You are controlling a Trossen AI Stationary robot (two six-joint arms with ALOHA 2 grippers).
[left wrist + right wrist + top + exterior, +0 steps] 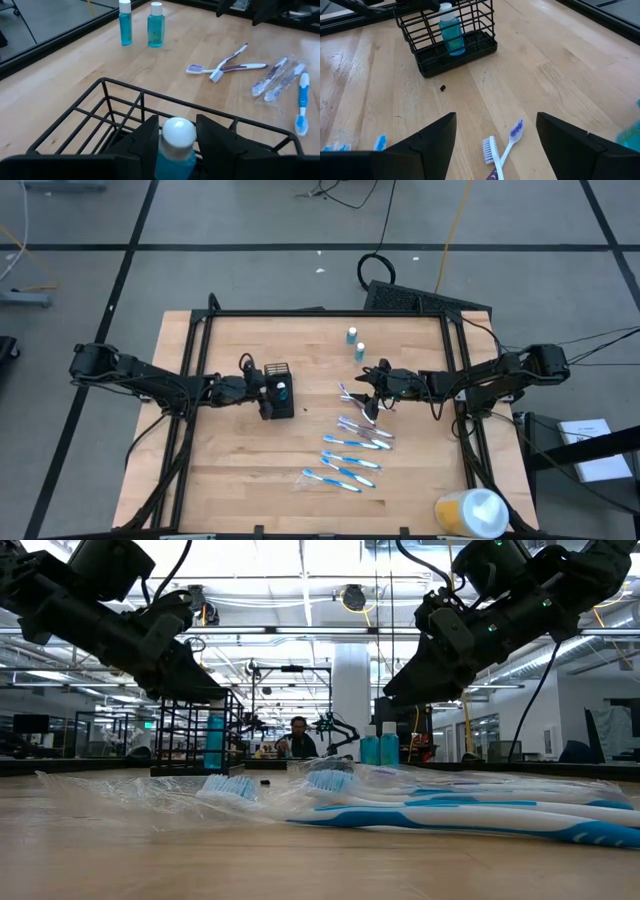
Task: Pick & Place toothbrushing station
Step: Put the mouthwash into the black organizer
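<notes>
yellow-and-white round container point(470, 511): table's near right corner | person point(297, 736): background

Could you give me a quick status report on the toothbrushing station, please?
Left hand grips blue bottle inside black holder. Right hand open above two crossed toothbrushes. Nothing blocking.

One bottle point(281, 391) in the holder point(277, 380), two bottles point(355, 343) behind the toothbrushes point(352, 443)

- Left gripper point(176, 131) hangs over the black wire holder point(90, 122), fingers closed around a bottle's white cap point(178, 131).
- Right gripper point(495, 132) hovers well apart from the holder, fingers spread wide, holding nothing.
</notes>
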